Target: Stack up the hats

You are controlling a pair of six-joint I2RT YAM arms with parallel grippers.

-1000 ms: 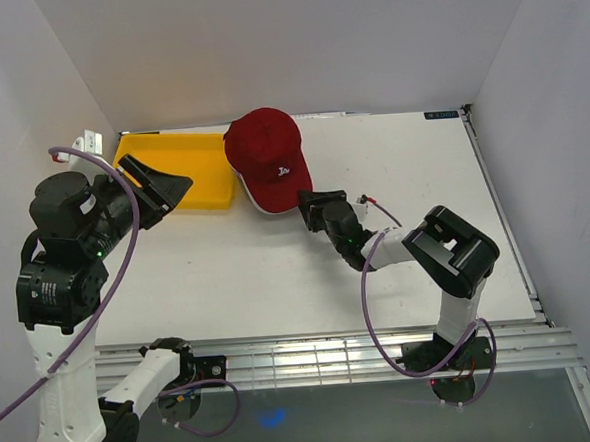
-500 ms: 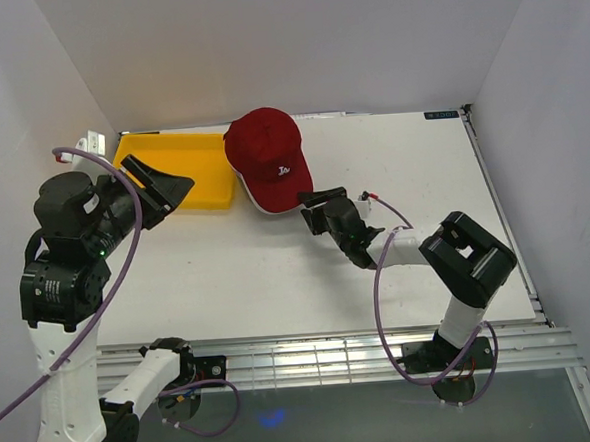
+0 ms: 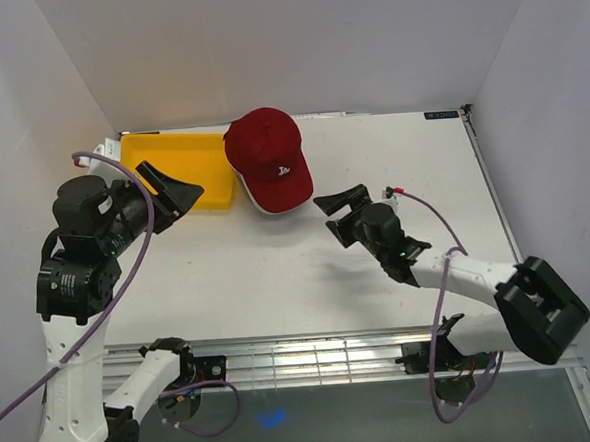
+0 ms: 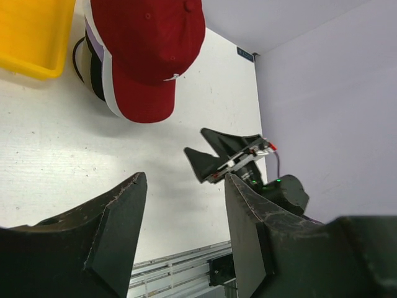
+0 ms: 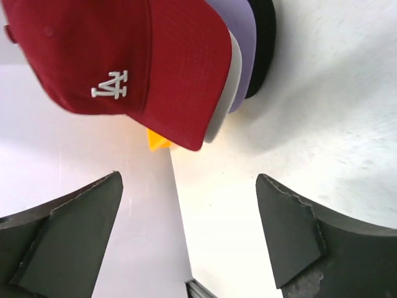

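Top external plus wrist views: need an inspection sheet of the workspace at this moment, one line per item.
Surface: white table, a few small specks.
Job's things: red cap tops a stack at the back; grey-white brim, lavender brim and black brim show beneath it; a beige one is visible.
Clutter: yellow tray just left of the stack.
Grippers: left gripper open, empty, by the tray's near edge; right gripper open, empty, apart from the red cap.
Cables: left arm's purple cable and right arm's purple cable both lie clear of the caps.
Surroundings: white walls on three sides; metal rail at the near edge.
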